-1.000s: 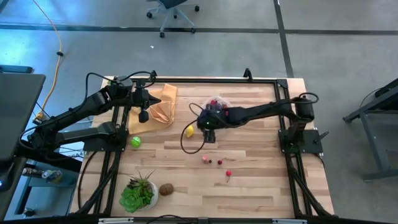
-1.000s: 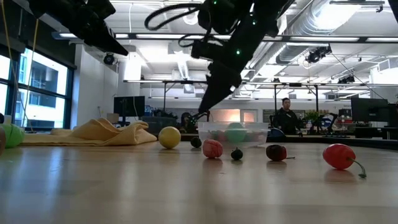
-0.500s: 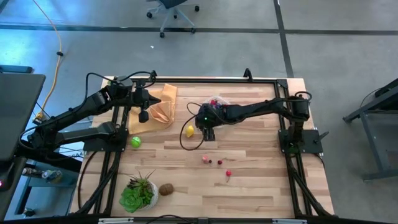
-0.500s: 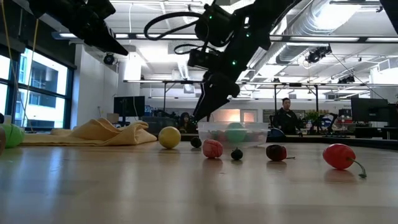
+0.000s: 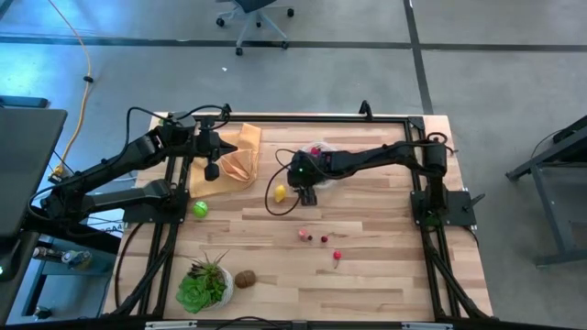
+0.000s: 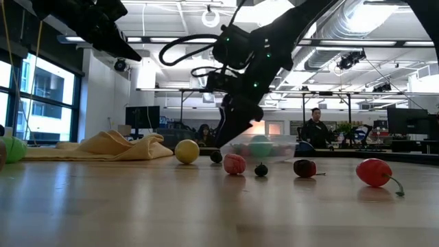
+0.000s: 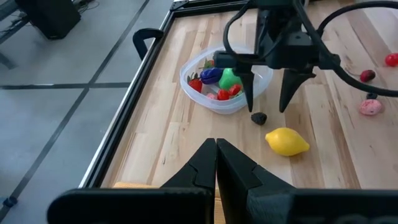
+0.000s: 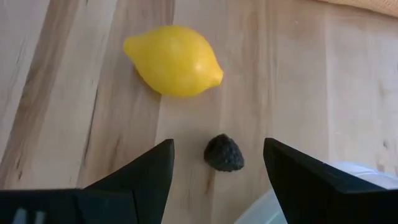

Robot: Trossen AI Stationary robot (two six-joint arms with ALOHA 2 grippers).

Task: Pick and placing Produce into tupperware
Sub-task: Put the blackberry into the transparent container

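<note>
no readable text, labels or signs

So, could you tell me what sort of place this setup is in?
Probably an open lab or workshop: exposed ceiling ducts, a bare concrete floor with an office chair, and desks with monitors behind the wooden table.

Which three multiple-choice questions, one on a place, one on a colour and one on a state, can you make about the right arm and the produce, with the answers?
1. The small dark fruit lies:
A. in the tupperware
B. on the table between the lemon and the tupperware
C. on the cloth

2. The lemon is:
A. yellow
B. red
C. purple

3. The right gripper is:
A. shut on the lemon
B. shut, empty
C. open above the dark fruit

Answers: 1 B, it rests on bare wood beside the tupperware; 2 A, plainly yellow; 3 C, its fingers stand apart either side of the fruit.
</note>
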